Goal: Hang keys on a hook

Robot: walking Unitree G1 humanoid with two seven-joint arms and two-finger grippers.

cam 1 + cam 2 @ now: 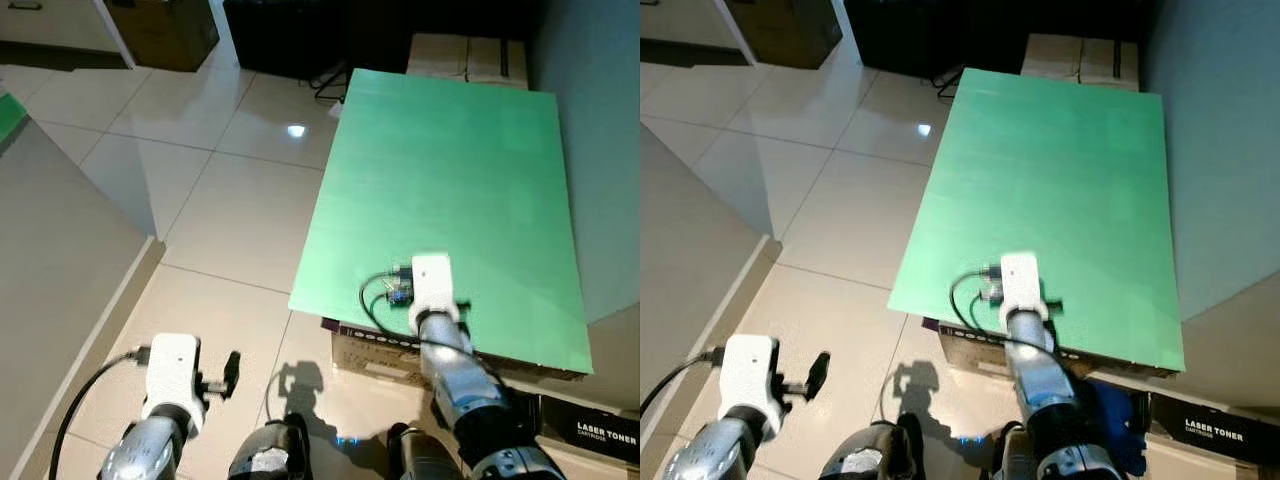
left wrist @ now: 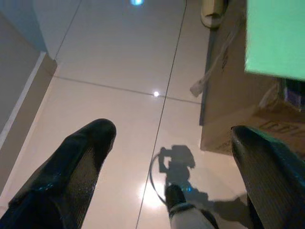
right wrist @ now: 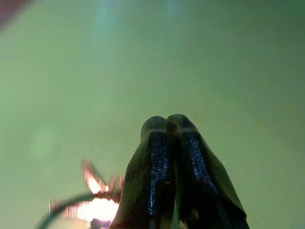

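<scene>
My right gripper (image 3: 167, 125) is clenched, fingertips pressed together over the green bench (image 1: 450, 180) near its front edge. My left gripper (image 2: 174, 138) hangs low over the tiled floor (image 1: 230, 200), fingers spread wide, holding nothing. Keys and hook: I can't make them out from here.

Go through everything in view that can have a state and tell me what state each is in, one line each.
Right claw: shut, fingertips together, over the green board.
Left claw: open, hanging above the floor tiles.
Green board: lying flat on cardboard boxes.
Far cardboard box: closed.
Toner box: lying on its side.
</scene>
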